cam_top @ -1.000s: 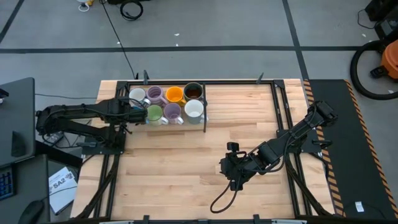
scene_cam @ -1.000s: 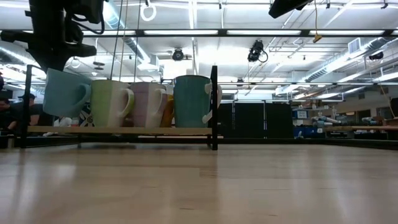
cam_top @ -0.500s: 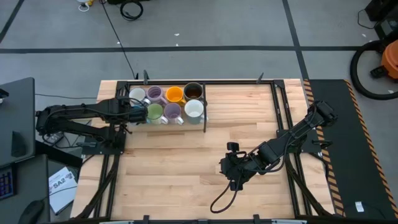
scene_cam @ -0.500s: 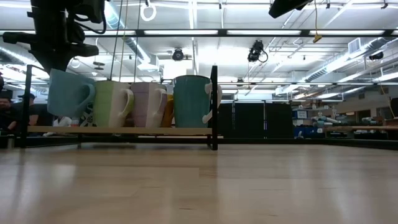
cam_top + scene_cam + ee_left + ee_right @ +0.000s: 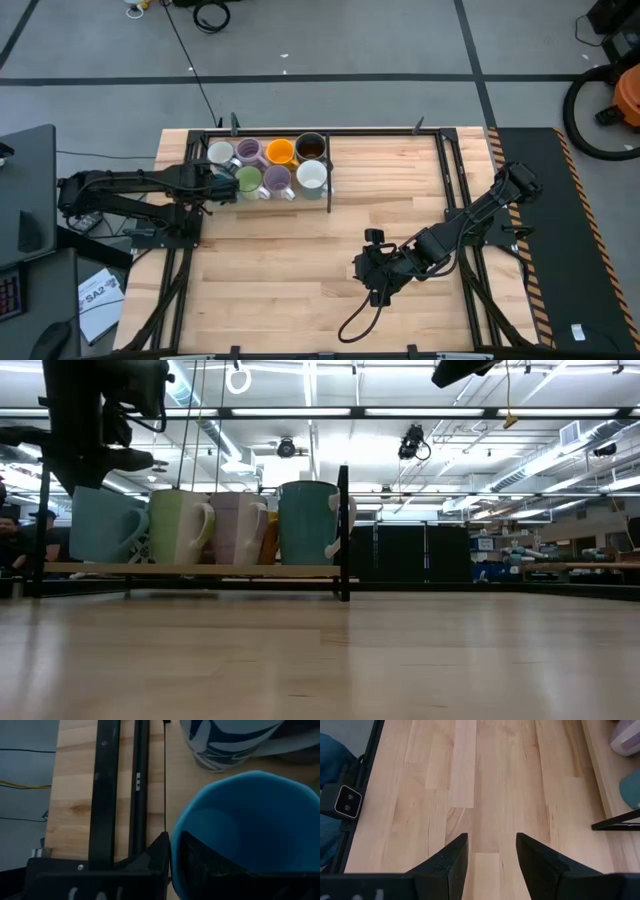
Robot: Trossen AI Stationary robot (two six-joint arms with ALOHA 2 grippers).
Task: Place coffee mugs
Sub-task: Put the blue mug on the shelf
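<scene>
Wooden worktop (image 5: 320,250), far left: blue mug (image 5: 245,835), tilted a moment ago, now stands level beside the racked coffee mugs (image 5: 268,166), left gripper (image 5: 218,183) fingers loosening on its rim; right gripper (image 5: 491,851) idle, open.

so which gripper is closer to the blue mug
Left. The left gripper is right at the blue mug, one finger inside its rim; the right gripper hangs open, far across the table.
</scene>
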